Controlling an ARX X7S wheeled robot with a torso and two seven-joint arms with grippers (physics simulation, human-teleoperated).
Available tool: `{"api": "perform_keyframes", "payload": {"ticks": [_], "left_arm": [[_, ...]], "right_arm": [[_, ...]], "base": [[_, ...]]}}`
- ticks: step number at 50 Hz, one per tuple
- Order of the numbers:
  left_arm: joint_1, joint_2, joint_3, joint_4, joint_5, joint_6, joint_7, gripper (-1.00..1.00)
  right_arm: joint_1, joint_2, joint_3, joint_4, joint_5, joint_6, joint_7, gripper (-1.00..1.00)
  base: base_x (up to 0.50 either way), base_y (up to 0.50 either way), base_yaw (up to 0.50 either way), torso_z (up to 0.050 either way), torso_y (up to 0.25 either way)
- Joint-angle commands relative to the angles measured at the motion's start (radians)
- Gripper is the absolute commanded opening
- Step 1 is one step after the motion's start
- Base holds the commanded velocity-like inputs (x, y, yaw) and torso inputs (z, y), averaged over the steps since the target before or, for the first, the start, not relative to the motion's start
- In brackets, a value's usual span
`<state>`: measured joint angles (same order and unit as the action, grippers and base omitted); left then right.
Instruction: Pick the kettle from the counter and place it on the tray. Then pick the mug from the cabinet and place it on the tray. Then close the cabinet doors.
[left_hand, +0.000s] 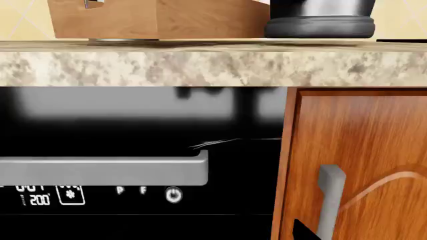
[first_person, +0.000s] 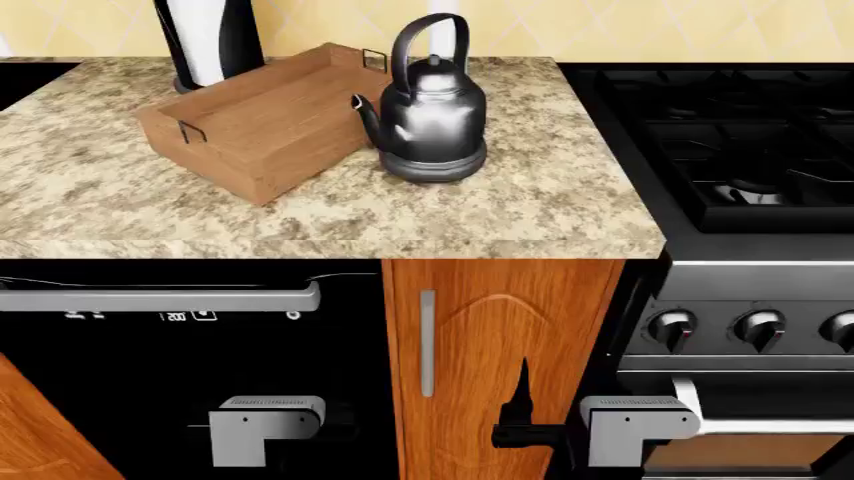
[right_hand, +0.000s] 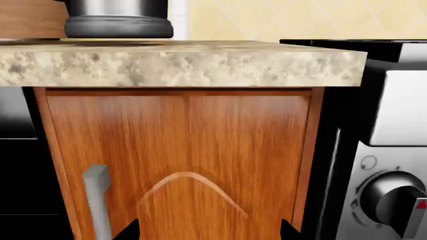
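One kettle (first_person: 430, 115), one tray (first_person: 267, 125)
They touch mid-worktop (first_person: 534, 215); both grippers hang below its front edge, jaw state unclear.

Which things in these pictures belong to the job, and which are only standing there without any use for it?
Belong to the job:
- kettle, standing on the counter beside the tray
- tray, nothing in it
- mug and cabinet: not in view

Only standing there:
- paper-towel holder behind the tray
- gas stovetop
- oven
- narrow wooden door under the counter
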<state>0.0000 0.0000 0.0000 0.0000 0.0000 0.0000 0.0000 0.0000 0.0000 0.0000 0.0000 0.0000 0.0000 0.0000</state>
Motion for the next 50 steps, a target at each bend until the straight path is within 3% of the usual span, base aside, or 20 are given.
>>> {"api": "perform_keyframes", "payload": {"ticks": [1, 5, 15, 22, 29, 36, 45, 50], "left_arm": [[0.003, -0.016, 0.018, 0.022, -0.024, -0.001, -0.011, 1.0], [0.016, -0.038, 0.042, 0.157, -0.033, -0.025, -0.018, 1.0], [-0.072, -0.084, 0.048, 0.492, -0.074, -0.3, -0.039, 1.0], [-0.235, -0.106, 0.055, 0.654, -0.073, -0.474, -0.057, 1.0], [-0.435, -0.117, 0.034, 0.784, -0.104, -0.651, -0.074, 1.0], [-0.601, -0.125, 0.015, 0.814, -0.14, -0.775, -0.075, 1.0], [-0.675, -0.131, 0.008, 0.845, -0.166, -0.838, -0.082, 1.0], [-0.781, -0.137, -0.006, 0.827, -0.188, -0.908, -0.083, 1.0]], "right_arm": [[-0.002, 0.015, -0.02, -0.011, 0.027, -0.005, 0.012, 1.0], [-0.005, 0.031, -0.041, -0.144, 0.026, 0.041, 0.045, 1.0], [0.074, 0.101, -0.064, -0.508, 0.092, 0.332, 0.026, 1.0], [0.242, 0.146, -0.056, -0.708, 0.083, 0.594, 0.053, 1.0], [0.393, 0.204, -0.087, -0.843, 0.088, 0.747, 0.016, 1.0], [0.555, 0.231, -0.076, -0.908, 0.111, 0.882, -0.007, 1.0], [0.679, 0.248, -0.088, -0.963, 0.12, 1.003, -0.008, 1.0], [0.783, 0.233, -0.05, -0.962, 0.157, 1.095, -0.029, 1.0]], "base": [[0.0, 0.0, 0.0, 0.0, 0.0], [0.0, 0.0, 0.0, 0.0, 0.0], [0.0, 0.0, 0.0, 0.0, 0.0], [0.0, 0.0, 0.0, 0.0, 0.0], [0.0, 0.0, 0.0, 0.007, 0.0], [0.0, 0.0, 0.0, 0.05, 0.0], [0.0, 0.0, 0.0, 0.05, 0.0], [0.0, 0.0, 0.0, 0.05, 0.0]]}}
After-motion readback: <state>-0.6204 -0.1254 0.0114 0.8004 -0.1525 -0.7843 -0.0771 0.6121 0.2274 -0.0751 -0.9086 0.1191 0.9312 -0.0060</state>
